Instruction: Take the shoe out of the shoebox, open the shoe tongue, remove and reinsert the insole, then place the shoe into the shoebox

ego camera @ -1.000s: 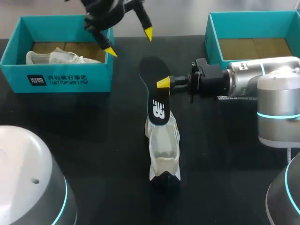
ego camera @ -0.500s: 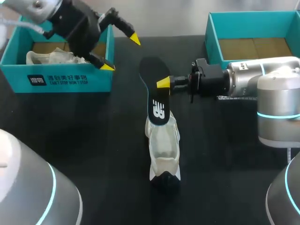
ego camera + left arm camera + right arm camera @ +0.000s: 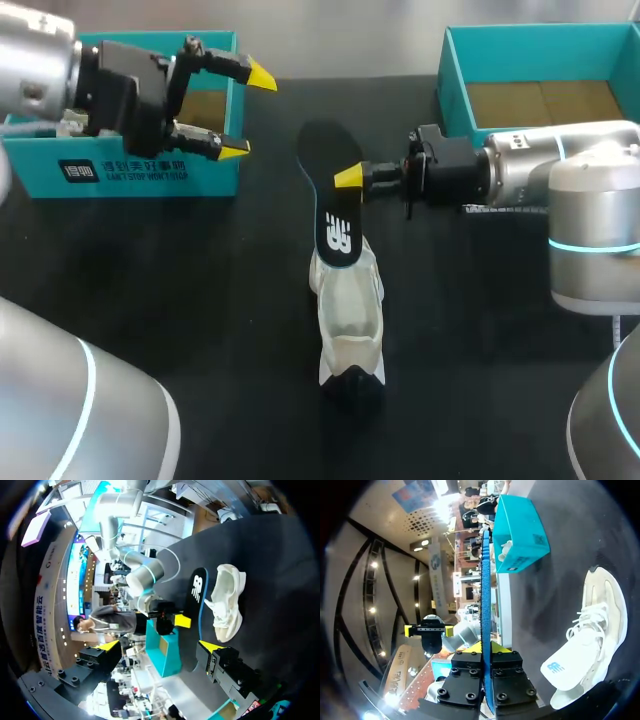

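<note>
Meanwhile, the left gripper (image 3: 250, 112) is coming off its high perch behind the left shoebox (image 3: 130, 172). Over the last second it has been swinging down and across. It is now lying level in front of that box's near corner, its fingers spread wide with nothing between them and pointing toward the insole (image 3: 325, 150).

Nothing else is shifting. The right gripper (image 3: 345, 178) is staying clamped on the insole, pinching it from both faces about midway along. The black insole is being held roughly flat above the table (image 3: 230, 300), its lower end over the mouth of the shoe (image 3: 350, 305) in the head view. Whether that end is touching the shoe cannot be told. The right wrist view suggests the two are apart.

The white shoe is lying on the dark table between the two boxes, well clear of the right shoebox (image 3: 455, 75), which is showing only its cardboard floor.

Judging from this, the insole is out and the reinsertion is being set up. The left arm seems to be lining up to help, perhaps by steadying the shoe or taking the insole. The shoe is not being held by anything, so it may slide when the insole is pushed in.
</note>
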Controlling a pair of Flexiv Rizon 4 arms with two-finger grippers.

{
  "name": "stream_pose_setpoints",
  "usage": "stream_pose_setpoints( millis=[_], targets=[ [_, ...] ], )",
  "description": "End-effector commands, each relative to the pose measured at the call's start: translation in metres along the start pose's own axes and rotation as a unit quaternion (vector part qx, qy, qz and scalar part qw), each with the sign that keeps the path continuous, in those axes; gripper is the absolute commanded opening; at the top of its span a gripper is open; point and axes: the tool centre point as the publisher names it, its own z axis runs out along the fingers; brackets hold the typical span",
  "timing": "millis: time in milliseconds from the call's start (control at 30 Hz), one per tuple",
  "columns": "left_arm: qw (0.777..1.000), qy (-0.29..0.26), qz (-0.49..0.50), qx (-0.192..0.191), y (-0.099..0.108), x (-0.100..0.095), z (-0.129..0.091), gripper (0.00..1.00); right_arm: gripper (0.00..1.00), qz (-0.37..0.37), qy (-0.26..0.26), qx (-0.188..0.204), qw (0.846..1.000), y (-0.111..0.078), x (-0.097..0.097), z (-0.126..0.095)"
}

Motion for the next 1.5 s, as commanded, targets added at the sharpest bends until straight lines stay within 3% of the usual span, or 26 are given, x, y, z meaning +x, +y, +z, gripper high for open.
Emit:
stream_pose_setpoints(
  millis=[33, 333, 467, 967, 1267, 1500],
  targets=[
    [0.992, -0.130, -0.001, 0.003, 0.004, 0.014, 0.004, 1.00, 0.00, 0.000, -0.001, -0.001, 1.000, -0.001, 0.000, 0.001],
    [0.986, -0.169, 0.009, 0.009, 0.021, 0.040, 0.006, 1.00, 0.00, 0.000, -0.001, -0.001, 1.000, -0.001, 0.000, 0.001],
    [0.983, -0.175, -0.010, 0.050, 0.023, 0.050, 0.013, 1.00, 0.00, 0.000, -0.001, -0.001, 1.000, -0.001, 0.000, 0.001],
    [0.983, -0.175, -0.010, 0.050, 0.023, 0.050, 0.013, 1.00, 0.00, 0.000, -0.001, -0.001, 1.000, -0.001, 0.000, 0.001],
    [0.989, -0.145, -0.005, 0.004, 0.021, 0.066, 0.035, 1.00, 0.00, 0.000, -0.001, -0.001, 1.000, -0.001, 0.000, 0.001],
    [0.989, -0.142, -0.050, 0.009, 0.022, 0.079, 0.057, 1.00, 0.00, 0.000, -0.001, -0.001, 1.000, -0.001, 0.000, 0.001]
  ],
)
